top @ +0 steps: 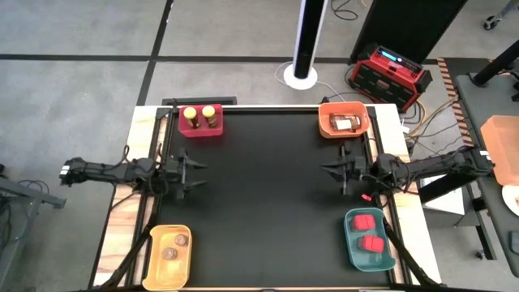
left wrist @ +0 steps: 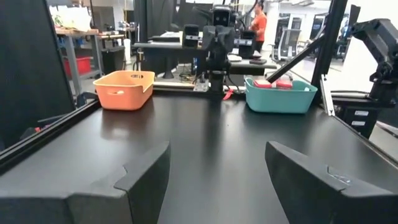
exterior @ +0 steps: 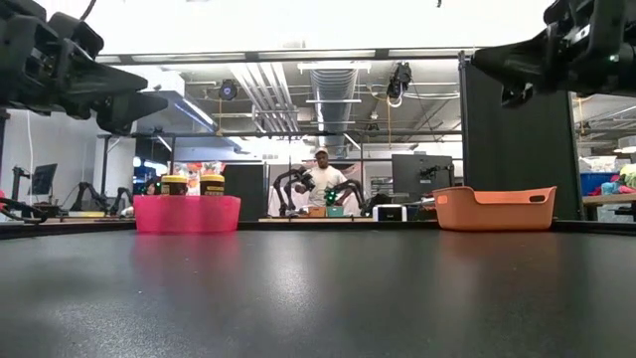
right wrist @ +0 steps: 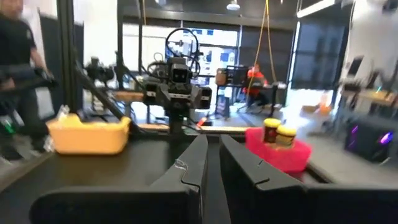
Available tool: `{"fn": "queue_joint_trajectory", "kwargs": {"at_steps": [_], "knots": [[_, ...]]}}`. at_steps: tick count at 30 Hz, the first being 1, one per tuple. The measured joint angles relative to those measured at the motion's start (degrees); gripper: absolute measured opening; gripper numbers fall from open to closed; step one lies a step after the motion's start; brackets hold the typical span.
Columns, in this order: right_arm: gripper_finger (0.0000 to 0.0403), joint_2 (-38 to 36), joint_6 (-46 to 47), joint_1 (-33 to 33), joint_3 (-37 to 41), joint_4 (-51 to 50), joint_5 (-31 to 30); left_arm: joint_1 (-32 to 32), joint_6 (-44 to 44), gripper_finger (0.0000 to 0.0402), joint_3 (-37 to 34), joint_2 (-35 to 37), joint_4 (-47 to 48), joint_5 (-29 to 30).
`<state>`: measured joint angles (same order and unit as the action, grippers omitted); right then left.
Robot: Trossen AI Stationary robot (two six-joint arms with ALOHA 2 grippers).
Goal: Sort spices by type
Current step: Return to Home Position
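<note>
Two yellow-lidded dark jars stand in the red bin at the far left. Orange-brown packets lie in the orange bin at the far right. Two small brown round jars sit in the yellow bin at the near left. Red blocky containers lie in the teal bin at the near right. My left gripper hovers open over the mat's left side. My right gripper hovers shut over the mat's right side. Neither holds anything.
The black mat lies bare between the two grippers, which face each other across it. The four bins stand at the mat's corners. A red box and a white pole base stand on the floor beyond the far edge. A person stands in the room behind.
</note>
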<state>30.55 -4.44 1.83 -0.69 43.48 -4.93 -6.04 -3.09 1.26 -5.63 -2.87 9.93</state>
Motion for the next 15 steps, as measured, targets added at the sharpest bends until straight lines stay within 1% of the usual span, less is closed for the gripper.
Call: {"fn": "queue_joint_trajectory", "kwargs": {"at_steps": [6,9,15], "knots": [[0.0034,0.0,10.65,0.0,0.0,0.0,-0.01,0.0,0.0,0.0246,0.0,-1.36,0.02,0.0],[0.0034,0.0,12.37,0.0,0.02,0.0,0.0,0.0,0.0,0.0246,0.0,-1.96,-0.03,0.0],[0.0034,0.0,12.39,0.0,0.02,0.0,0.0,0.02,0.0,0.0246,0.02,-3.2,-0.03,0.0]]}}
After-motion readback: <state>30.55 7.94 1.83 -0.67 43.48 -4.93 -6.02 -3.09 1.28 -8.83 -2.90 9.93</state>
